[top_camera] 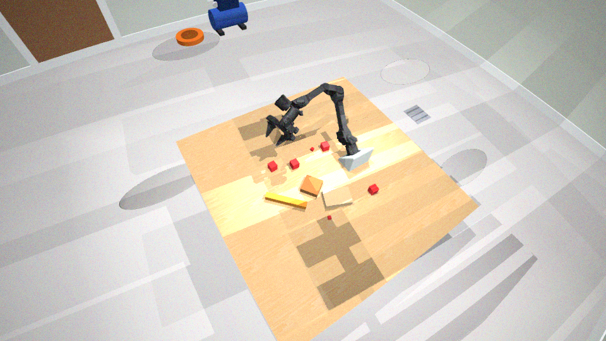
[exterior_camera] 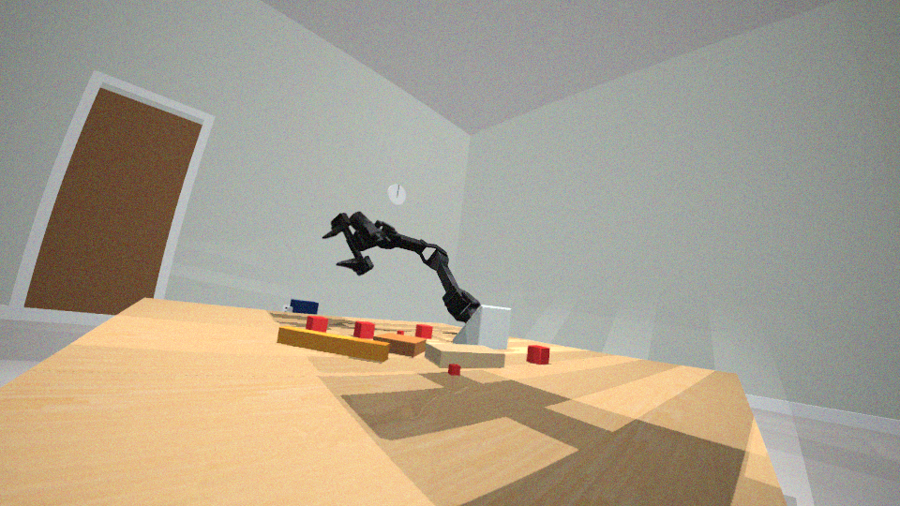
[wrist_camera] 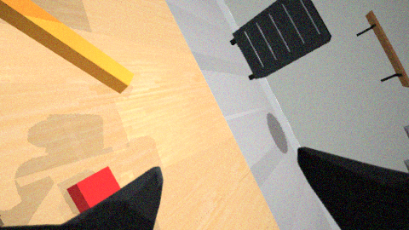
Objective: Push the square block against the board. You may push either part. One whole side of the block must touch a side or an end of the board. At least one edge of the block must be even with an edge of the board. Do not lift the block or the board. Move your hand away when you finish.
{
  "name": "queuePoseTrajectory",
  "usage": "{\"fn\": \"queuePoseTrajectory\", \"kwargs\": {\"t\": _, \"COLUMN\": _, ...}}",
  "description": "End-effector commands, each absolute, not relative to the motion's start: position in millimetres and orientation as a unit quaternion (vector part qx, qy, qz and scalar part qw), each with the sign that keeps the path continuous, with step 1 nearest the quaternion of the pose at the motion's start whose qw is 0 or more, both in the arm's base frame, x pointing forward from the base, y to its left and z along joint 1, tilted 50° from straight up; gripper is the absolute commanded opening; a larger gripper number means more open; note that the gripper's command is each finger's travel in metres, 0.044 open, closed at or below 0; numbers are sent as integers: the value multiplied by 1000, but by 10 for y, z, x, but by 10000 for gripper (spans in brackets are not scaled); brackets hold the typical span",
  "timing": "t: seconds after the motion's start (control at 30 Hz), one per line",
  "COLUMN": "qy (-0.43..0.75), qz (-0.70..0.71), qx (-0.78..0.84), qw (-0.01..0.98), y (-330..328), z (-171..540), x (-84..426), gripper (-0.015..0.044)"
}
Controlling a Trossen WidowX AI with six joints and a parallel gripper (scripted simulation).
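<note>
The orange square block (top_camera: 311, 185) (exterior_camera: 399, 343) lies flat mid-table. A pale tan oblong slab (top_camera: 338, 196) (exterior_camera: 469, 356) lies close beside it, with a narrow gap and its sides at a different angle. A long yellow bar (top_camera: 285, 200) (exterior_camera: 333, 344) (wrist_camera: 94, 51) lies on the block's other side, apart from it. Which of these two is the board is not plain. My gripper (top_camera: 273, 140) (exterior_camera: 331, 250) (wrist_camera: 228, 164) is open and empty, raised above the table, well away from all three. The wrist view shows neither block nor slab.
Red cubes (top_camera: 272, 166) (top_camera: 294, 163) (top_camera: 324, 146) (wrist_camera: 98, 187) stand between the arm's side and the block. Another red cube (top_camera: 373, 189) (exterior_camera: 537, 354) stands beyond the slab. Tiny red cubes (top_camera: 329, 217) (top_camera: 312, 149) lie near the slab and near the arm.
</note>
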State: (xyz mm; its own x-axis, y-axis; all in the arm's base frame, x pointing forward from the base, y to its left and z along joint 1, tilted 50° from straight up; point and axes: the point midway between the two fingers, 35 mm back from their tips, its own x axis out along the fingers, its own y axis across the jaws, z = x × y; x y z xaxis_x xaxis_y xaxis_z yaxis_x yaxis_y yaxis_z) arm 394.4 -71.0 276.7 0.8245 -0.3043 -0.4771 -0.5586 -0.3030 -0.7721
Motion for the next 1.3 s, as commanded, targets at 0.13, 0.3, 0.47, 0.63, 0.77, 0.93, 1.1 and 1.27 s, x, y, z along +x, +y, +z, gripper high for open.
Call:
{"fn": "queuePoseTrajectory", "kwargs": {"t": 0.13, "qy": 279, "qz": 124, "qx": -782, "qw": 543, "y": -683, "z": 2711, "x": 3983, "gripper": 269}}
{"fn": "queuePoseTrajectory", "kwargs": {"t": 0.3, "qy": 310, "qz": 131, "qx": -726, "qw": 600, "y": -587, "z": 2518, "x": 4107, "gripper": 138}}
{"fn": "queuePoseTrajectory", "kwargs": {"t": 0.47, "qy": 345, "qz": 132, "qx": -665, "qw": 649, "y": -497, "z": 2318, "x": 4216, "gripper": 6}}
{"fn": "queuePoseTrajectory", "kwargs": {"t": 0.63, "qy": 383, "qz": 125, "qx": -601, "qw": 691, "y": -411, "z": 2111, "x": 4311, "gripper": 0}}
{"fn": "queuePoseTrajectory", "kwargs": {"t": 0.77, "qy": 414, "qz": 114, "qx": -548, "qw": 718, "y": -336, "z": 1941, "x": 4379, "gripper": 0}}
{"fn": "queuePoseTrajectory", "kwargs": {"t": 0.93, "qy": 454, "qz": 93, "qx": -480, "qw": 745, "y": -235, "z": 1723, "x": 4455, "gripper": 0}}
{"fn": "queuePoseTrajectory", "kwargs": {"t": 1.1, "qy": 492, "qz": 65, "qx": -413, "qw": 764, "y": -129, "z": 1498, "x": 4514, "gripper": 0}}
{"fn": "queuePoseTrajectory", "kwargs": {"t": 1.27, "qy": 528, "qz": 27, "qx": -345, "qw": 775, "y": -18, "z": 1263, "x": 4557, "gripper": 0}}
